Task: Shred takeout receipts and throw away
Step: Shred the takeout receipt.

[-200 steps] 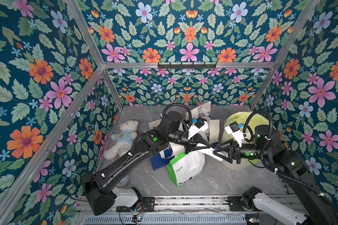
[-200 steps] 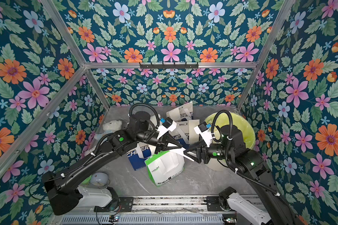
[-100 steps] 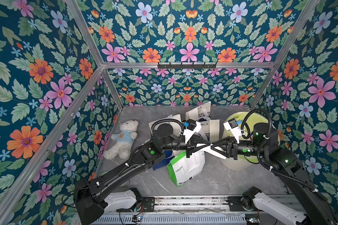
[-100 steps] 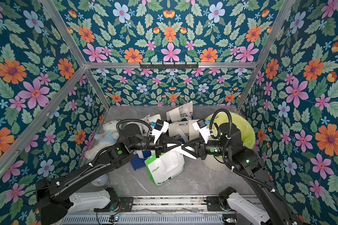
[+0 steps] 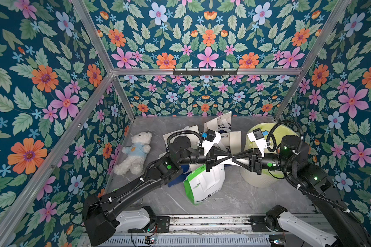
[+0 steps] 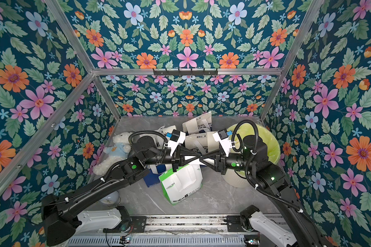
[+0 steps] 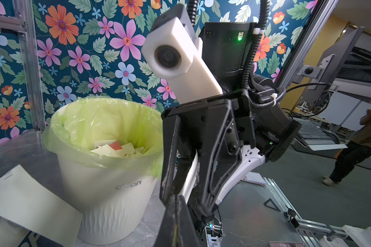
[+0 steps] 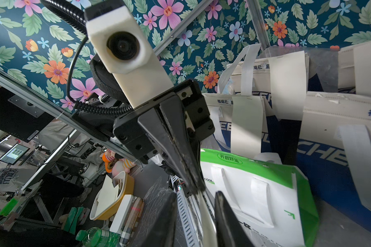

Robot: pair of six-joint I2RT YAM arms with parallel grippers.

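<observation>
- while the left gripper (image 5: 230,157) is clamping the receipt (image 5: 243,160) in mid-air over the green bag (image 5: 204,184), the right gripper (image 5: 236,158) is facing it tip to tip.
- right jaws are standing slightly apart around the sheet, not yet pinching.
- its long axis is running between both arms.

"clean" on white bin (image 7: 107,192); "COOL TEA" on green bag (image 6: 180,186)

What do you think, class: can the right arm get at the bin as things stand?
Probably yes. The bin stands open close by the right arm, nothing between. But the right claw is at the receipt the left claw grips.
</observation>
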